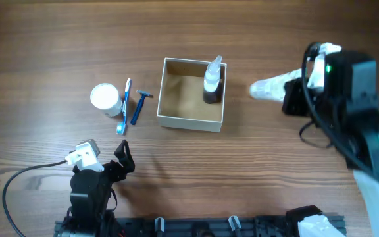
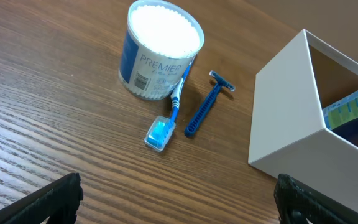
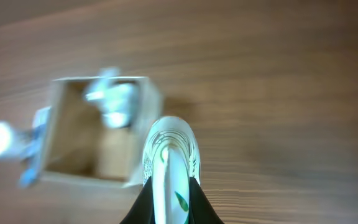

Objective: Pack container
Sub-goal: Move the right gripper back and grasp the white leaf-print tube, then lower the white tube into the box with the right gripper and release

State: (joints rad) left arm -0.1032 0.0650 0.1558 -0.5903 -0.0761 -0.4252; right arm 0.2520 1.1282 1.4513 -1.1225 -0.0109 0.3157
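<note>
The container (image 1: 170, 120) is a square open cardboard box with cream walls and a tan inside, at the table's middle. It also shows in the left wrist view (image 2: 284, 118) and, blurred, in the right wrist view (image 3: 61, 143). A dark bottle with a white cap (image 1: 212, 80) stands in its right corner. My right gripper (image 1: 288, 92) is shut on a white tube with green print (image 3: 169, 162), held in the air to the right of the container. My left gripper (image 2: 176, 199) is open and empty above bare table, near the front left.
A round white jar of cotton swabs (image 1: 104, 99) (image 2: 160, 53), a blue toothbrush (image 1: 124, 105) (image 2: 169, 112) and a blue razor (image 1: 139, 105) (image 2: 207, 109) lie left of the container. A black cable (image 1: 25, 181) trails by the left arm.
</note>
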